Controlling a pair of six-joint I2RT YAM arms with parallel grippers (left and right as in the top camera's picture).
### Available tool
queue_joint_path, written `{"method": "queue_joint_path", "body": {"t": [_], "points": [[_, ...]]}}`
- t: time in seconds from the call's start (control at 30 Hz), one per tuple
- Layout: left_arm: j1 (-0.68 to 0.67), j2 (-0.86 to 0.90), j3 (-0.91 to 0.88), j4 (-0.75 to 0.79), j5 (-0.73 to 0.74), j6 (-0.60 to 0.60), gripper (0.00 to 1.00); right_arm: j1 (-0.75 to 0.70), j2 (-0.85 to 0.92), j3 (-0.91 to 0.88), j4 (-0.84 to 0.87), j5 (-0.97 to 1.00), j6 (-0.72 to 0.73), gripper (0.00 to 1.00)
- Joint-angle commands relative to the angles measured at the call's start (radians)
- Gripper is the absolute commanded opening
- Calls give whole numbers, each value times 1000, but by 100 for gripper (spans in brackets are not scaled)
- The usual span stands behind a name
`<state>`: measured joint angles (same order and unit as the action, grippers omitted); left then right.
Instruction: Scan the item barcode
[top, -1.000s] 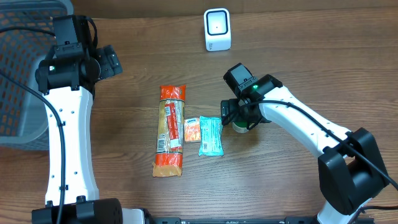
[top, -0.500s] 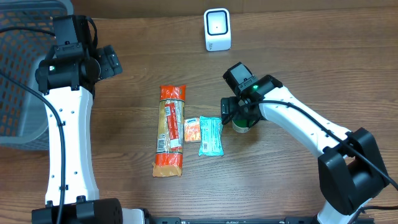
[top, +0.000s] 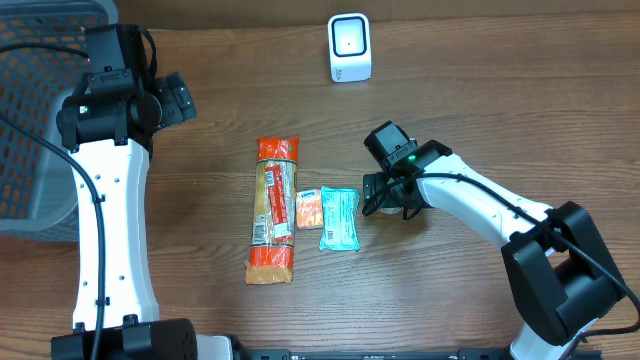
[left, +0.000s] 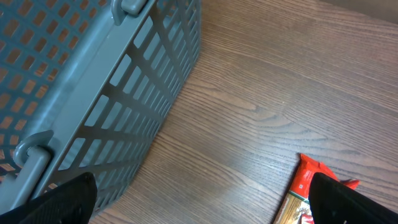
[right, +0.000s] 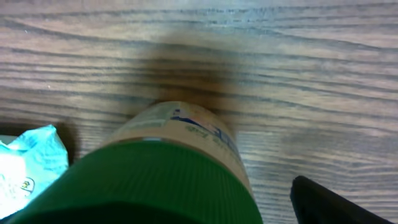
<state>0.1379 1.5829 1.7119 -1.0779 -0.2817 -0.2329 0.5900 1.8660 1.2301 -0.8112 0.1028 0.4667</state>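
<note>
The bottle stands a little right of the worktop's middle, just to the right of the teal packet. Its long axis runs up from the wood, and the green cap points up into the right wrist camera. The tan label with blue print shows below the cap. No barcode can be made out on it.

The right pincer hangs over the bottle from above and hides most of it in the overhead view. Its jaws are spread wide to either side of the cap. One dark finger shows at the lower right, with a gap between it and the cap.

The white scanner sits at the far edge, well apart from the bottle. Left of the teal packet lie a small orange packet and a long orange snack pack, whose length runs near to far.

The left pincer is wide open and empty at the far left, beside the grey basket.
</note>
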Motion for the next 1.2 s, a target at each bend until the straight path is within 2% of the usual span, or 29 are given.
{"method": "queue_joint_path", "body": {"t": [0.0,0.23,0.53,0.77,0.97,1.17], "points": [[-1,-14,19,1,-13,9,100,4,-3,-8,9,20,-5,95],[-1,-14,19,1,-13,9,100,4,-3,-8,18,19,-4,82],[-1,-14,19,1,-13,9,100,4,-3,-6,24,12,-4,82],[-1,-14,19,0,-13,9,100,4,-3,-6,21,20,-4,56],[-1,-14,19,1,-13,9,100,4,-3,-6,20,21,-4,51],[-1,-14,19,1,-13,9,100,4,-3,24,-15,48,-5,40]]}}
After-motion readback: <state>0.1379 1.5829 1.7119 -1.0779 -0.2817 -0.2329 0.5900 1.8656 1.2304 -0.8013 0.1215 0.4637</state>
